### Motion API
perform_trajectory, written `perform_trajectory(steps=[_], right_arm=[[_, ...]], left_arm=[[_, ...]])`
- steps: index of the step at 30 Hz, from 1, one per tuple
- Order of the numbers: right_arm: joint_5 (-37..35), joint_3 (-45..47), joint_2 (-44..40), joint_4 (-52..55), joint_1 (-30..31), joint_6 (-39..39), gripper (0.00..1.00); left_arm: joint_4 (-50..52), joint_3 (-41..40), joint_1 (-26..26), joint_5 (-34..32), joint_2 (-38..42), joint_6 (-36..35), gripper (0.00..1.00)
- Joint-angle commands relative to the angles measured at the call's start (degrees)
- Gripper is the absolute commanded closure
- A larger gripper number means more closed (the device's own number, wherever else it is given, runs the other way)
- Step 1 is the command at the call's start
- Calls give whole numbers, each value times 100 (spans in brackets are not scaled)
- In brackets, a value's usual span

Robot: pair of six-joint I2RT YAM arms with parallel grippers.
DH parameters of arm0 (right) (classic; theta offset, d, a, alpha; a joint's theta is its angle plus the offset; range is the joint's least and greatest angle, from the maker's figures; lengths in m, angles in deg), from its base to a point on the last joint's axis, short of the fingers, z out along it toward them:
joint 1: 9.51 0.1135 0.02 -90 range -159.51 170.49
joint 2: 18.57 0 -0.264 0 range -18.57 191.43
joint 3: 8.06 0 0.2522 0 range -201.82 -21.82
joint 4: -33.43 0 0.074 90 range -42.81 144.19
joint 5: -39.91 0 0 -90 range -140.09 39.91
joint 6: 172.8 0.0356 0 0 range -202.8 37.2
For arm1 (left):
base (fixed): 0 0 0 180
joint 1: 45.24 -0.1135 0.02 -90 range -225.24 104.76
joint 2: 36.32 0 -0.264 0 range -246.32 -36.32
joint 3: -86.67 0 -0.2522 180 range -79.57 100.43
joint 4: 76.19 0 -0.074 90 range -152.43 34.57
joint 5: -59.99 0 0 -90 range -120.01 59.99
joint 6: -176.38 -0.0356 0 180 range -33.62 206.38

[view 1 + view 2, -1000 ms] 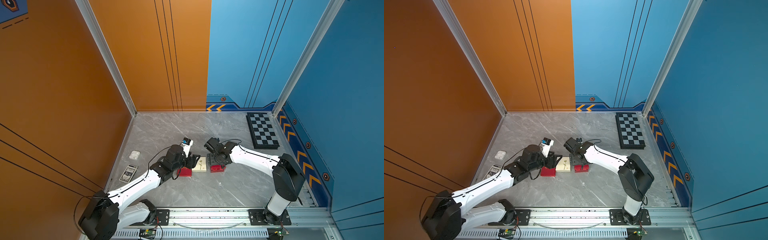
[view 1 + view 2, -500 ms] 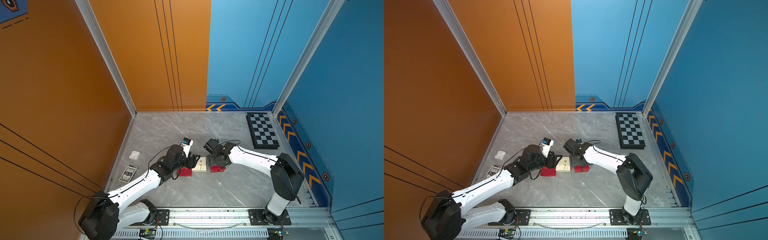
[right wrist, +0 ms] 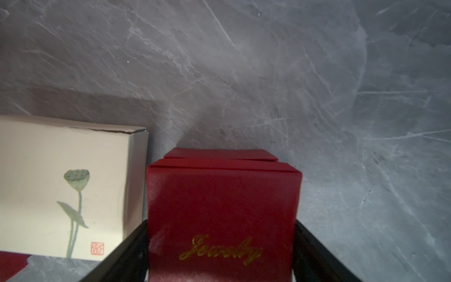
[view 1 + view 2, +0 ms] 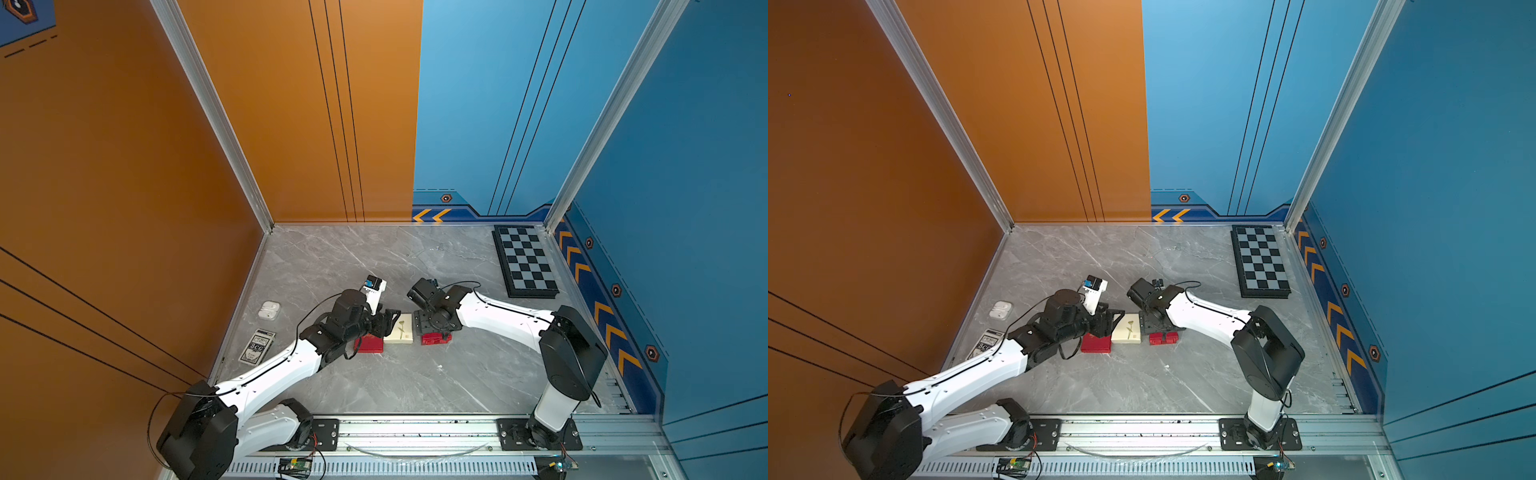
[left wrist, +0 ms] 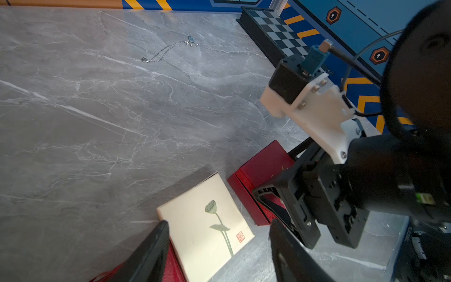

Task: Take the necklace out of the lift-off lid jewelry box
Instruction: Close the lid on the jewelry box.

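Right gripper (image 3: 220,233) clamps the red lid (image 3: 223,207) above its base (image 3: 219,155). Left gripper (image 5: 218,223), jaws spread, hangs over the cream box (image 5: 195,227). Necklace (image 5: 168,50) lies on the table (image 5: 97,122), twelve o'clock from the lid, well apart.

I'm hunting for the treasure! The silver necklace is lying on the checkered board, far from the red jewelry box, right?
Not quite. The necklace lies on the bare grey table, near the checkered board but not on it. The left wrist view shows this. It is indeed far from the red jewelry box.
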Motion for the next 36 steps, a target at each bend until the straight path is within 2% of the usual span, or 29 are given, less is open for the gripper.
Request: perform_trajectory(steps=[1, 26, 36], right_arm=[[-24, 38, 132, -68, 31, 65, 15], [55, 103, 310, -155, -13, 53, 15], [67, 170, 173, -226, -59, -4, 9]], left_arm=[[-10, -91, -64, 100, 101, -120, 33], [9, -94, -75, 99, 83, -137, 32], [9, -82, -80, 121, 81, -128, 30]])
